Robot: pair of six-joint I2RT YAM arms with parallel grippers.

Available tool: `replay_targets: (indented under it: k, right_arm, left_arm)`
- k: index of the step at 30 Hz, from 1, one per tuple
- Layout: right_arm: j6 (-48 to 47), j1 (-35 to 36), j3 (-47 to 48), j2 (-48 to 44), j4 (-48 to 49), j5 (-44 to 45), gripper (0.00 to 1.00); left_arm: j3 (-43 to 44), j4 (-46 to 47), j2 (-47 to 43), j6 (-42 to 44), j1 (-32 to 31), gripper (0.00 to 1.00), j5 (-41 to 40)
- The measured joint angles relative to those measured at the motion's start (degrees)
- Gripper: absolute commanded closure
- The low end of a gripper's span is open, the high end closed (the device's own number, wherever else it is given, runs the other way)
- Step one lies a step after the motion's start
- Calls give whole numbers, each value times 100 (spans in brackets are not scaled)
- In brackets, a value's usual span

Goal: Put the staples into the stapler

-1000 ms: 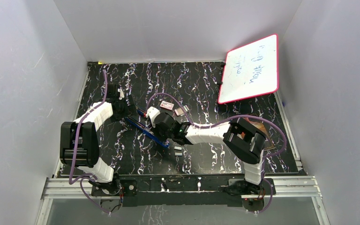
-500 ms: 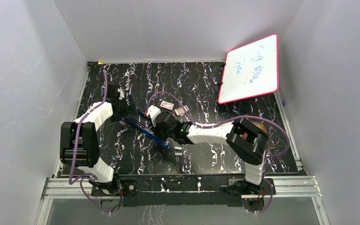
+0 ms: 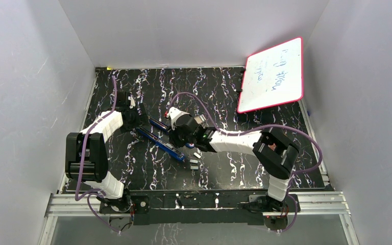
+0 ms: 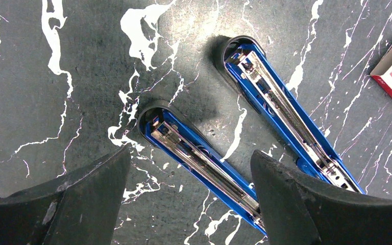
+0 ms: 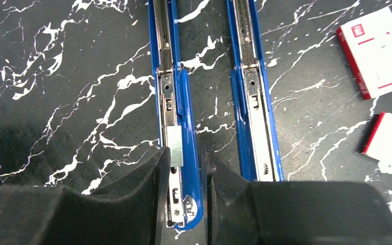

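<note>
We're looking down on a black tabletop streaked with white marble veins [image 3: 132,87], boxed in by a plain pale grey left wall [image 3: 25,92], a matching far wall [image 3: 184,30] and a right wall [image 3: 362,102], all under soft, even light. At the far right, a white dry-erase board with a pink-red frame [image 3: 271,76] leans tilted against the right wall, its blue scribbles too small to read. A silvery metal rail [image 3: 321,203] runs along the near edge.

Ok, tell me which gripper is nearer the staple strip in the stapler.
Right. The right gripper straddles the stapler beside the staple strip; the left gripper hovers near its far end.
</note>
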Motion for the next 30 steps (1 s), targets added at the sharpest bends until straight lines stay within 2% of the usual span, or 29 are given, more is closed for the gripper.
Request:
replay_targets:
  k: [30]
  right_arm:
    - [741,-337,-107,424,422,-988,59]
  left_arm:
    - [-2,0,0,0,0,14,2]
